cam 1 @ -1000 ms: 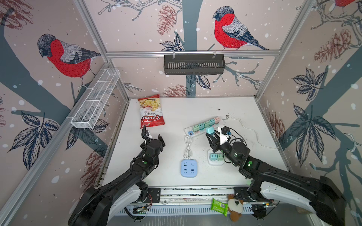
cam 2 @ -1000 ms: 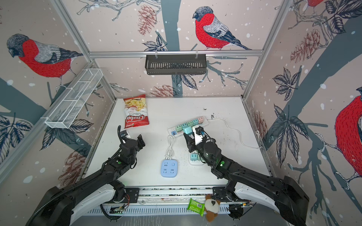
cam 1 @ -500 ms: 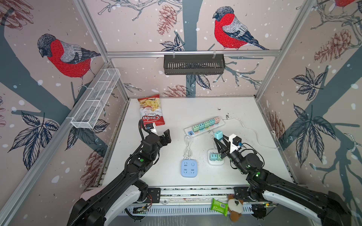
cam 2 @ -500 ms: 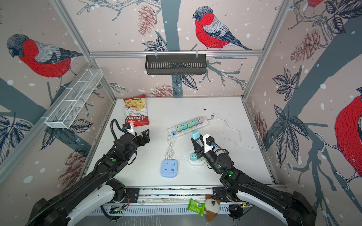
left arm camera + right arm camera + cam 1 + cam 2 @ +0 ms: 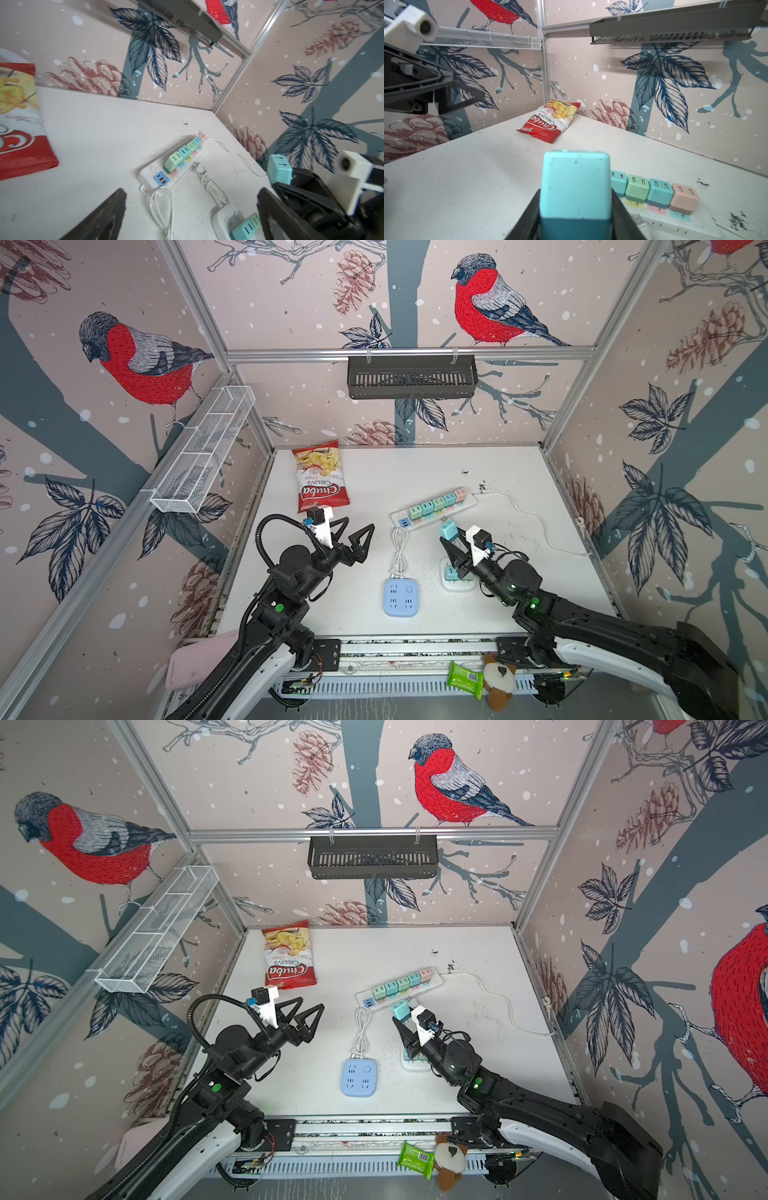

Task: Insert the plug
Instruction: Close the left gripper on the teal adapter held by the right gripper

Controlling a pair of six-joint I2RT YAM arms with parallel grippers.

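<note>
My right gripper (image 5: pixel 451 537) (image 5: pixel 576 193) is shut on a teal cube plug (image 5: pixel 449 529) (image 5: pixel 401 1009) (image 5: pixel 575 185) and holds it above the table, just in front of the long white power strip (image 5: pixel 402 515) (image 5: pixel 436 982). Several pastel plugs stand in a row on that strip. My left gripper (image 5: pixel 358 526) (image 5: pixel 311 1004) (image 5: pixel 190 197) hangs open and empty over bare table left of the strip, pointing toward it. In the left wrist view the held plug (image 5: pixel 279 169) shows at the right.
A small white socket block (image 5: pixel 455 587) (image 5: pixel 220 216) with plugs in it sits under my right wrist. A blue square socket (image 5: pixel 400 597) with a coiled white cable (image 5: pixel 399 547) lies in front. A chips bag (image 5: pixel 320 479) lies back left. A black basket (image 5: pixel 411 377) hangs on the back wall.
My left gripper has swung right toward the strip and its jaws have spread wider. My right gripper, still holding the plug, has shifted only slightly in front of the strip.
</note>
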